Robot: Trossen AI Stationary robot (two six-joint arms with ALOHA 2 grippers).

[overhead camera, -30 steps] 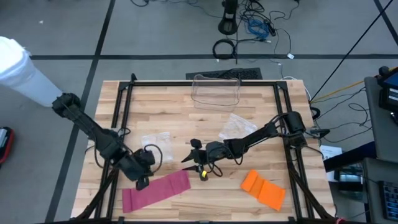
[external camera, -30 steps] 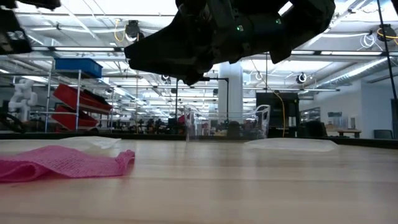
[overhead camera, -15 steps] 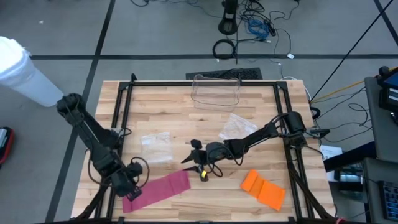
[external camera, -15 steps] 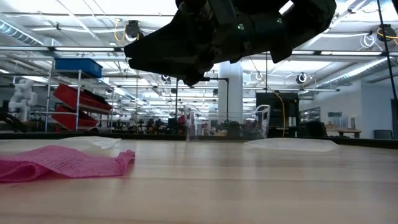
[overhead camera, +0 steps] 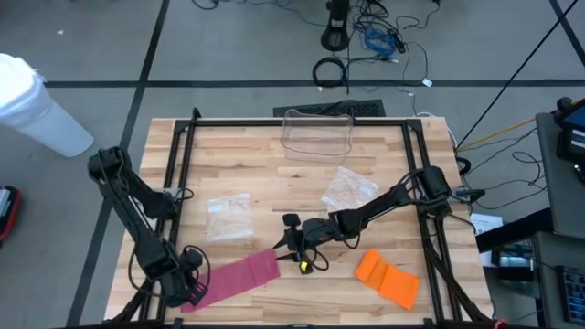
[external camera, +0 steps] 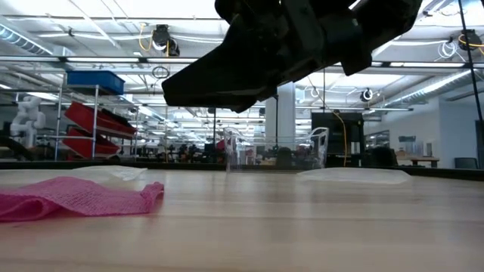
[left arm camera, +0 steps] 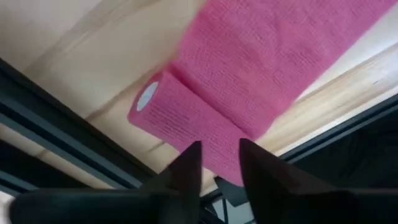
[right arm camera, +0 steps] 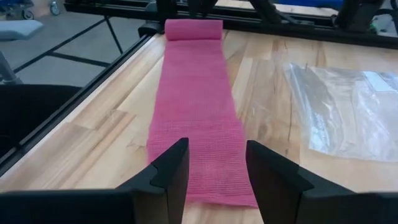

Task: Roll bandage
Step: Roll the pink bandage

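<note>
The left gripper (left arm camera: 214, 158) stands with jaws parted and holds nothing, poised just over the rolled end of the pink bandage (overhead camera: 233, 278) at the table's (overhead camera: 265, 174) near left corner. The right gripper (right arm camera: 216, 168) hangs slack-jawed and empty above the strip's free end. The bandage is crinkled woven cloth, flat but for its small roll. Two clear plastic bags (overhead camera: 228, 217) and a folded orange bandage (overhead camera: 387, 277) lie nearby, a clear container (overhead camera: 317, 133) at the far edge
</note>
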